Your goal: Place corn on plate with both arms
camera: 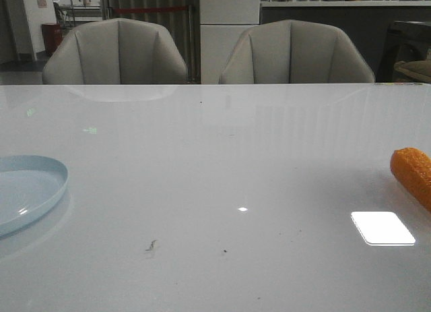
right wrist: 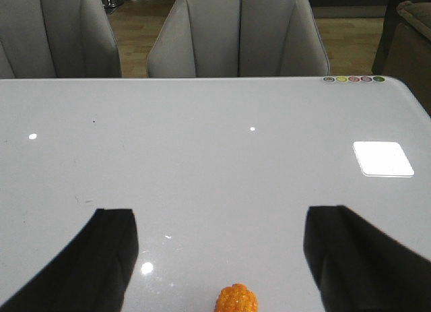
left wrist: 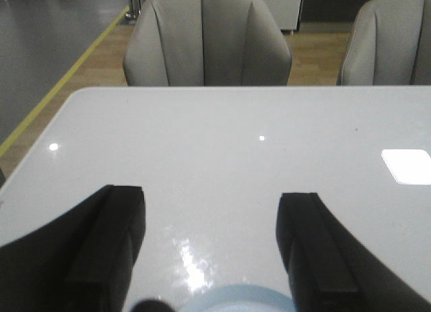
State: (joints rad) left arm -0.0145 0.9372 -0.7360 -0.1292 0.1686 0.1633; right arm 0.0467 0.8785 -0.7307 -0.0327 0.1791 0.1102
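Glossy white table (camera: 215,191) fills my front view; the pale blue plate (camera: 27,191) lies at the near left edge, the orange corn (camera: 414,174) at the far right edge, well apart. Neither arm shows here. Two grey chairs (camera: 114,52) stand beyond the table. On my left wrist camera, the left gripper (left wrist: 210,251) hangs released, jaws wide, over the plate's rim (left wrist: 236,300). On my right wrist camera, the right gripper (right wrist: 219,258) is spread wide too, grasping nothing, the corn's tip (right wrist: 236,300) between its fingers.

Before me the glossy white tabletop (camera: 215,164) mirrors a ceiling light; two grey chairs (camera: 114,52) stand behind it.
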